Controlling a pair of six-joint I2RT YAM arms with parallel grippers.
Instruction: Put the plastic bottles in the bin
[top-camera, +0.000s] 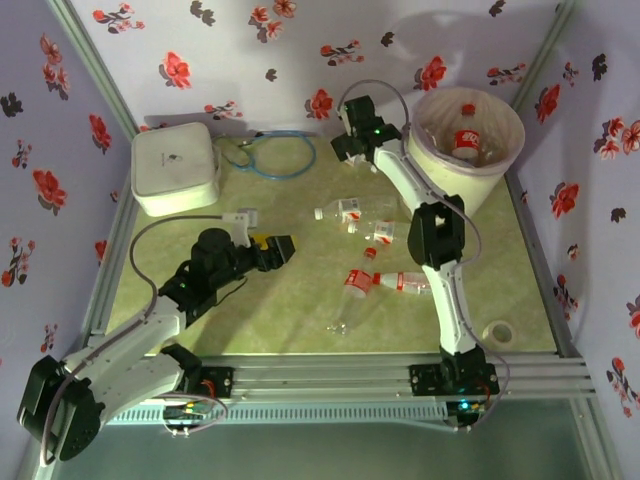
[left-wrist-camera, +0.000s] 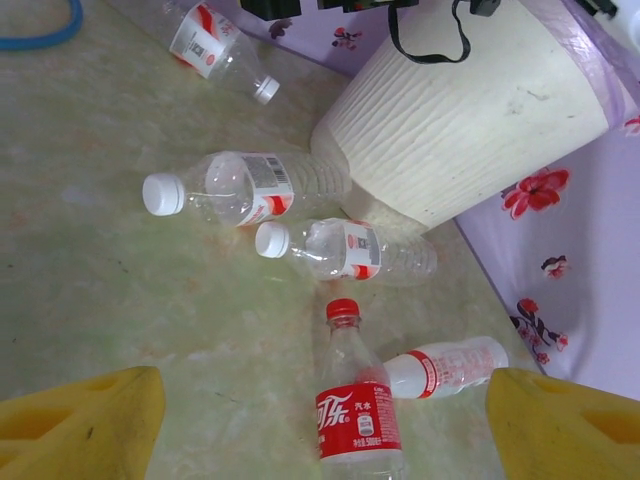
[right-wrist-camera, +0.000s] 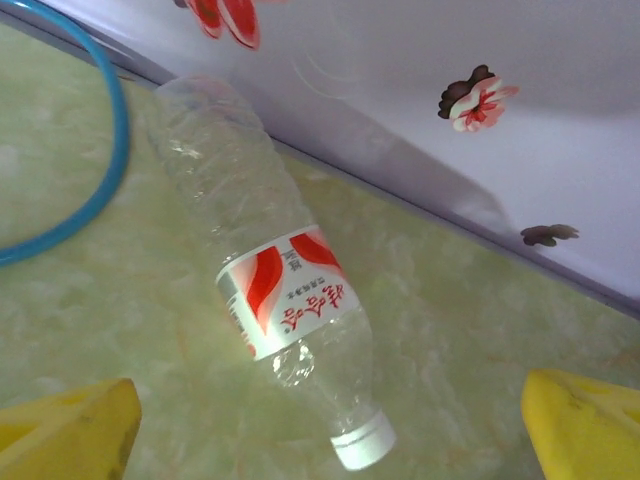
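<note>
Tabletop (top-camera: 300, 300) pale-green marble; walls (top-camera: 400, 20) floral lilac

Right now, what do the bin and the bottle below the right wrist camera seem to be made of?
The bin: likely matte cream plastic; its wall is dull and finely ribbed. The bottle: thin clear plastic, glossy and crinkled, with the table showing through; the label looks like printed film, the cap white plastic.

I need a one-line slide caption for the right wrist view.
Clear plastic bottle with a white cap lying on the green table near the floral wall, blue cable loop at left.
</note>
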